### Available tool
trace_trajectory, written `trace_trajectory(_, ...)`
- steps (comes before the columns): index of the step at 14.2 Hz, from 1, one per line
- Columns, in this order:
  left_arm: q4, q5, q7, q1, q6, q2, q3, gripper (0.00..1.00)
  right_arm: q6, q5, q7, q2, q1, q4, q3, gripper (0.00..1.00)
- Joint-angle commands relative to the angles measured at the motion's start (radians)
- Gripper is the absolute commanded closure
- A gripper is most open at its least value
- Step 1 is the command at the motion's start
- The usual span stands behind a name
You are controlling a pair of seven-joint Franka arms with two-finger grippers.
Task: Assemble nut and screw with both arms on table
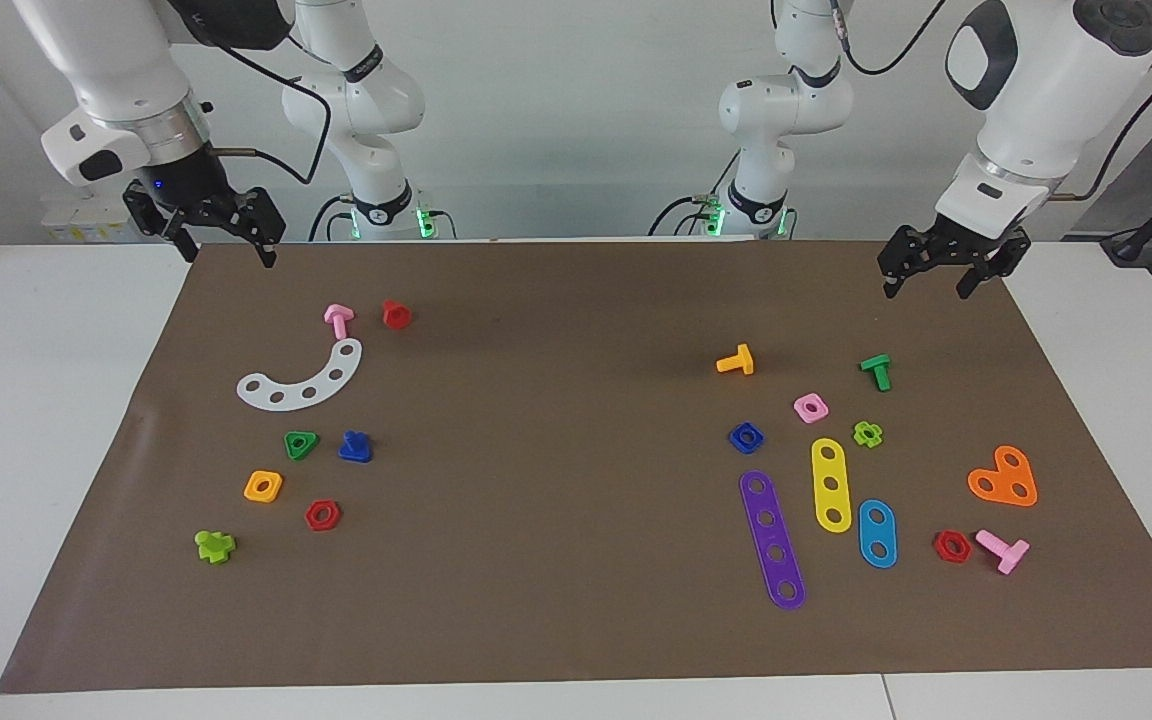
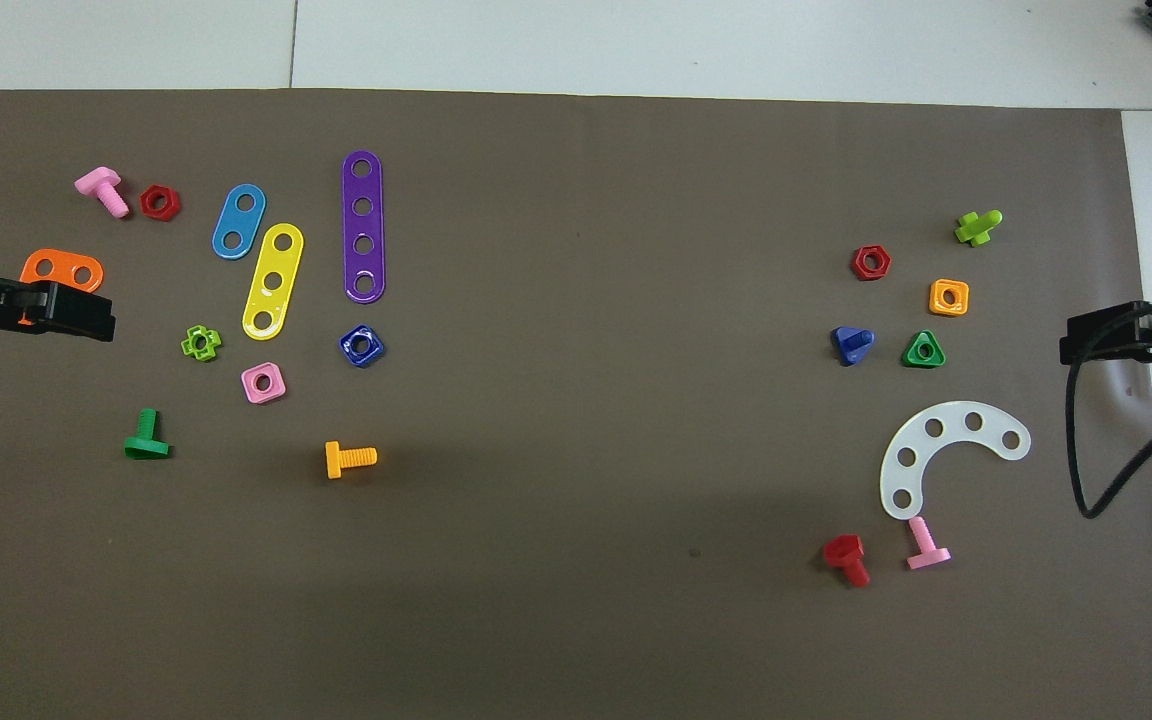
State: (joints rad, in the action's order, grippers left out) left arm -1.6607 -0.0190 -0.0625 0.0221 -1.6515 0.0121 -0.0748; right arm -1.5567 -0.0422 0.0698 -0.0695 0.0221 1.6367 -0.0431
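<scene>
Brown mat (image 1: 576, 600) covering most of the white table (image 1: 46, 420), with toy parts in two loose groups. Dark blue nut (image 1: 746, 437) lies flat on the mat toward the left arm's end, just beside the end of the purple four-hole strip (image 1: 772, 540) and near the pink square nut (image 1: 811, 407); the orange bolt (image 1: 736, 361) lies nearer to the robots. Dark blue screw (image 1: 356, 447) rests on its head with the stem up, toward the right arm's end, just beside the green triangular nut (image 1: 301, 444) and farther from the robots than the white curved strip (image 1: 304, 380). Left gripper (image 1: 928, 283) hangs over the mat at its own end, fingers spread and empty. Right gripper (image 1: 226, 250) hangs over the mat at its own end, likewise spread and empty. Nut and screw lie well apart, neither touched.
</scene>
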Motion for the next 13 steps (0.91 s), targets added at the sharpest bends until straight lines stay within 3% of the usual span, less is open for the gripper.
trace_trajectory(1,-0.031,0.005,-0.010,0.018,-0.005,0.028,-0.010,0.00,-0.020,0.005,-0.027,-0.009,-0.001,0.015,0.000,0.00)
trace_trajectory(7,-0.031,0.005,-0.010,0.018,-0.007,0.028,-0.010,0.00,-0.043,0.005,-0.074,-0.003,-0.001,0.048,0.002,0.00)
trace_trajectory(9,-0.031,0.005,-0.008,0.018,-0.007,0.028,-0.010,0.00,-0.200,0.013,-0.071,0.004,0.033,0.136,0.002,0.00)
trace_trajectory(13,-0.031,0.004,-0.008,0.018,-0.007,0.028,-0.008,0.00,-0.409,0.073,-0.079,0.175,0.070,0.157,0.002,0.00)
